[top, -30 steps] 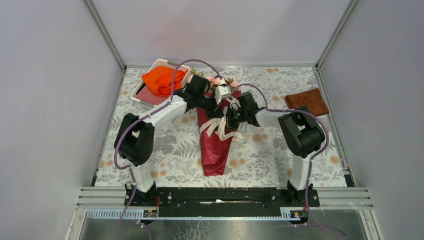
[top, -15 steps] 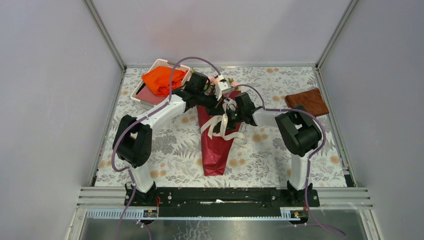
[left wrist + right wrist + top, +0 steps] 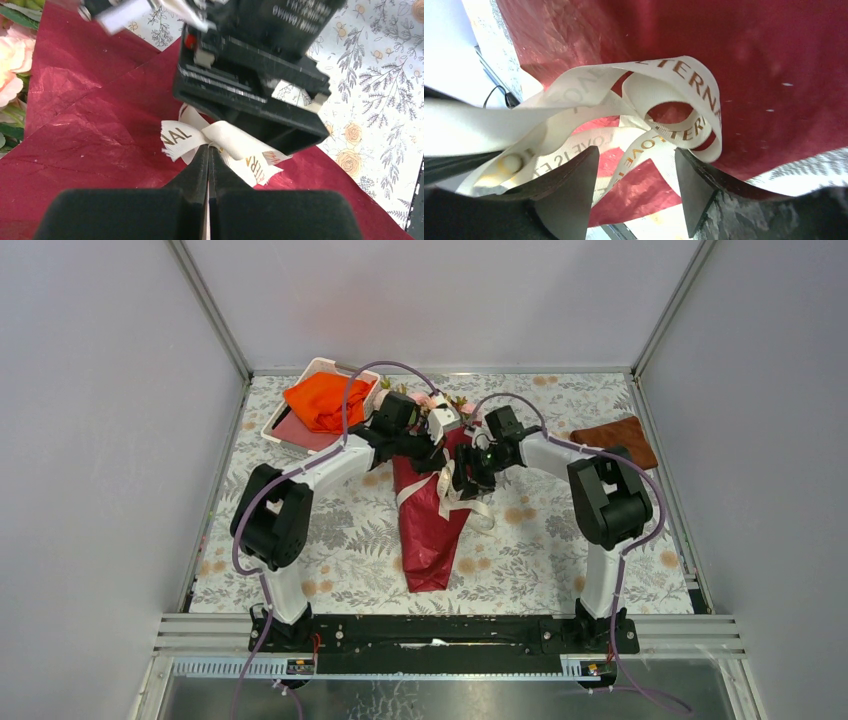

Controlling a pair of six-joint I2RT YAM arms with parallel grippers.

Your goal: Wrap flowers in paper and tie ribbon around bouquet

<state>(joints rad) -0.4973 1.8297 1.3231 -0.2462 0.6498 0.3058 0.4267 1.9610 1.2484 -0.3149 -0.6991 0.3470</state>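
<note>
Cream ribbon is clamped in left gripper, while right gripper hovers released beside it.

Up from the black base rail come the left arm and right arm: white links, chunky black joint housings, a purple cable looping along each. Right gripper: matte black wedge fingers, white lettering on its casing.
</note>
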